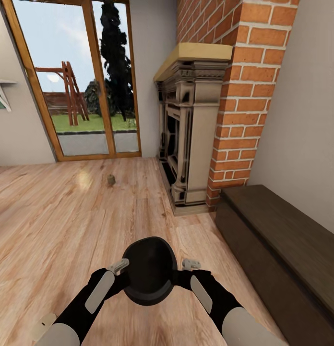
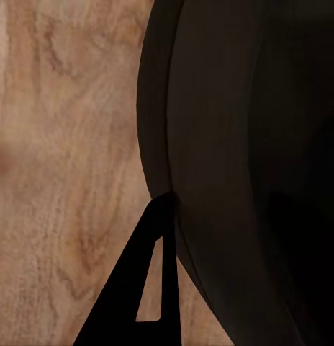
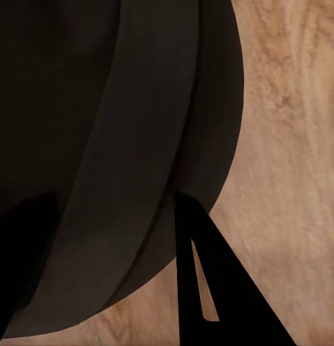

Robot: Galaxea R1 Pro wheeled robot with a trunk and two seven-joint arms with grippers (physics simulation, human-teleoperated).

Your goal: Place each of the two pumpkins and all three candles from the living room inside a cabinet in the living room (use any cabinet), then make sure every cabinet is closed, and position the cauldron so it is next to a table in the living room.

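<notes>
Both arms reach forward and inward, the left hand [image 1: 123, 269] and right hand [image 1: 182, 269] pressed against opposite sides of the cauldron [image 1: 149, 275], held between them

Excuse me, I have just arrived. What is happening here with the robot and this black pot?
The robot holds the cauldron between both arms, the left gripper at one side of it and the right gripper at the other, above the wooden floor. It faces a brick fireplace. The low dark cabinet runs along the wall on its right. One small candle lies on the floor ahead, near the glass door.
</notes>
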